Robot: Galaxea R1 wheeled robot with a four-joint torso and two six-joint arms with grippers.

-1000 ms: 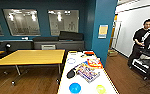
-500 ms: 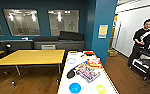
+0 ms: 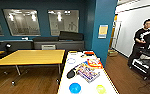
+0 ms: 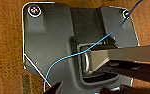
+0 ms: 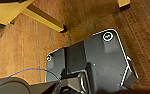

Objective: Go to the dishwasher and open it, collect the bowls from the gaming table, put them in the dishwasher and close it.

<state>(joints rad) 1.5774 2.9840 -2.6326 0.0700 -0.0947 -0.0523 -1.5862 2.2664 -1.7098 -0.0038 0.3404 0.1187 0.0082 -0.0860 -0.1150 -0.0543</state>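
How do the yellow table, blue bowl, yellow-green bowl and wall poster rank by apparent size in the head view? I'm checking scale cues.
1. Yellow table
2. Poster
3. Blue bowl and yellow-green bowl: nearly alike; they sit nearest the camera, so apparent size flatters them.

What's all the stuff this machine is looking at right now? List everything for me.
Gaming table: one, white top, straight ahead.
Blue bowl: one, near end of the gaming table.
Yellow-green bowl: one, beside the blue bowl.
Colourful boxes: a few, mid-table.
Dark oval item: one, beside the boxes.
Yellow tables: two, to the left.
Dark sofa: against the blue wall.
Poster: one, yellow, on the pillar.
Wooden floor: brown.
Person: one, black shirt, at right.
Blue cable: over the robot's dark plate.
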